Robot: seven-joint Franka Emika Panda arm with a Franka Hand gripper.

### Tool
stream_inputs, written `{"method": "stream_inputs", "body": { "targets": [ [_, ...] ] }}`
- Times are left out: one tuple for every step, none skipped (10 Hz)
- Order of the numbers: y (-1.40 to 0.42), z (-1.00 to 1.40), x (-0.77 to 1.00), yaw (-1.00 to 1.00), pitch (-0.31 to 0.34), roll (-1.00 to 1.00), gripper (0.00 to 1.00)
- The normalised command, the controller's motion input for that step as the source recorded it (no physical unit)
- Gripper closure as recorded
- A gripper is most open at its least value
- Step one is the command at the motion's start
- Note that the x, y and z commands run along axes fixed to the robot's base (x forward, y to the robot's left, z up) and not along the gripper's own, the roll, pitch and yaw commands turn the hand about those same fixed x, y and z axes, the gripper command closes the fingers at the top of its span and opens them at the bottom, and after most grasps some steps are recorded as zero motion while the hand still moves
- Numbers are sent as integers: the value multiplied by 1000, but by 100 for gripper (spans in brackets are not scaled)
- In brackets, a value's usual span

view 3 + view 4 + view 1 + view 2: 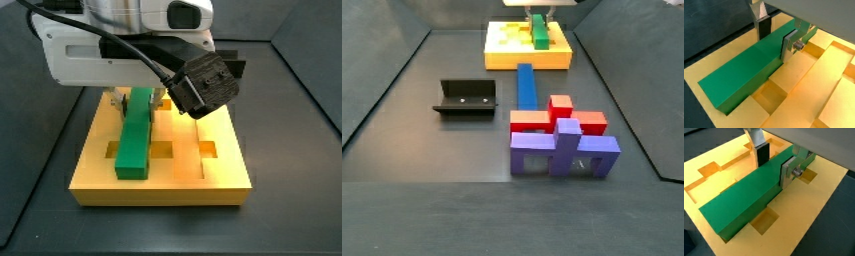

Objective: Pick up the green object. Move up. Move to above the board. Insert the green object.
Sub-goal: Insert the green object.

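Two silver finger plates w/ dark pads clamp the green object [747, 70] across its width near its middle: in both wrist views we see one finger [763, 22] on one long side and the other finger [791, 169] on the opposite side, bar squeezed between them. So the gripper [774, 160] is narrow, holding the bar. The bar's length runs out on both sides of the gripper, w/ one square end well clear of the fingers.

Under gripper and bar lies the board [817, 95], yellow-orange, w/ grooves and square holes showing beside and beneath the bar. In a side view the green object [135, 135] lies lengthwise over the board [201, 180], below the arm; whether it touches the board or hangs just above, we can't tell.

Going left to right in a side view, all well apart from the gripper [539, 13]: fixture [465, 98], blue bar [525, 84], red piece [556, 115], purple pieces [563, 150].

No brands, labels or readable writing that we can make out.
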Motion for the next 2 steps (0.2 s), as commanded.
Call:
{"method": "stream_inputs", "body": {
  "targets": [
    [0, -260, 6, 0, -26, -16, 100],
    [0, 0, 0, 0, 0, 0, 100]
  ]
}}
